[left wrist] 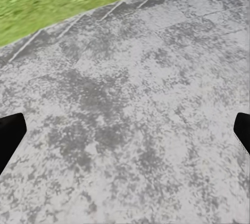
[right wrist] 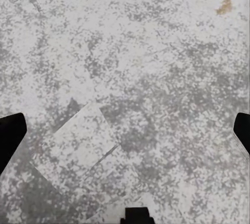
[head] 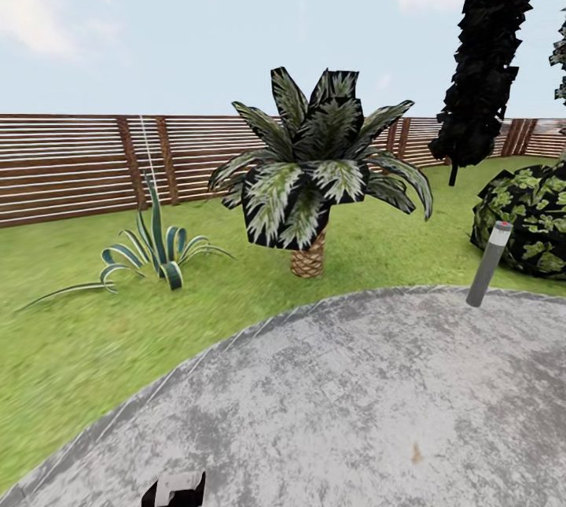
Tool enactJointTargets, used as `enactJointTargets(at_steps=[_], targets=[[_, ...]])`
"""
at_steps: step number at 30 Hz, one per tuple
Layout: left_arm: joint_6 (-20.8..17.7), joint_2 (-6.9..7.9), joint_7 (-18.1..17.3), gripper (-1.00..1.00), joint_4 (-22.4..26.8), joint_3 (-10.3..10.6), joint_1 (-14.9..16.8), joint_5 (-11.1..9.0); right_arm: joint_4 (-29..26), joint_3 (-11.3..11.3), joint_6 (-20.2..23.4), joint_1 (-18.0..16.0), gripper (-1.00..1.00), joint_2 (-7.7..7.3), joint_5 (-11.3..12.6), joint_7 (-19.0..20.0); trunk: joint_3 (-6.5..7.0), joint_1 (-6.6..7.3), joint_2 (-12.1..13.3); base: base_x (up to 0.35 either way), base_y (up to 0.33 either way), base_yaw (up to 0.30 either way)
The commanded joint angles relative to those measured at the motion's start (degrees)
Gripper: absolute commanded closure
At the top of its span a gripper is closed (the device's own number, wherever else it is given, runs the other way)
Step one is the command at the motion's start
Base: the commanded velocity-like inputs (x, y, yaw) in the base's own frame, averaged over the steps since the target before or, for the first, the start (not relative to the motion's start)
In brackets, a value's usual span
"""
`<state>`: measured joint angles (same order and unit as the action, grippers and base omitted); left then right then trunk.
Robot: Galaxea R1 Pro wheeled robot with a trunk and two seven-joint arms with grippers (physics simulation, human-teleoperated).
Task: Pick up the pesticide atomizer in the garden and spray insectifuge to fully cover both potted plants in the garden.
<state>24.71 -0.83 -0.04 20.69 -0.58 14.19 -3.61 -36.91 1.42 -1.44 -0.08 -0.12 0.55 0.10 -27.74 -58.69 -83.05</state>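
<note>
- Grey paved patio (head: 354, 405) spreads under me, with lawn (head: 71, 334) and a brown slatted fence (head: 71, 165) beyond.
- I see a palm (head: 314, 169) and a striped spiky plant (head: 153, 255) on the grass; no atomizer located.
- My left gripper (left wrist: 125, 133) and right gripper (right wrist: 125, 133) hover over paving, fingers wide apart.

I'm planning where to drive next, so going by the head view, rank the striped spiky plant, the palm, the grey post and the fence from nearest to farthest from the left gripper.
1. Striped spiky plant, on the lawn, left.
2. Palm, centre, just beyond the patio, and grey post, right, at the patio's edge: too close to call.
3. Fence, along the back.

The left gripper shows at the bottom edge.
</note>
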Motion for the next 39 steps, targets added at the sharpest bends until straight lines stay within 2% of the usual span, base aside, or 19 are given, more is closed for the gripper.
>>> enactJointTargets(at_steps=[1,22,39], targets=[[0.2,0.00,-0.1,-1.00,0.0,0.0,0.0,-0.3,0.0,0.1,-0.1,0.0,-1.00,-0.04,0.1,0.0,-0.05,-0.03,0.0,0.337,-0.067,-0.097],[0.2,0.02,-0.1,-1.00,0.0,0.0,0.0,-0.3,0.0,0.2,-0.1,0.0,-1.00,-0.23,0.2,0.1,-0.05,-0.03,0.0,0.320,-0.114,-0.259],[0.3,-0.05,-0.1,-1.00,0.0,0.1,0.0,-0.2,0.0,0.2,-0.1,0.0,-1.00,-0.16,0.2,0.1,-0.23,-0.25,-0.4,0.018,-0.012,-0.273]])
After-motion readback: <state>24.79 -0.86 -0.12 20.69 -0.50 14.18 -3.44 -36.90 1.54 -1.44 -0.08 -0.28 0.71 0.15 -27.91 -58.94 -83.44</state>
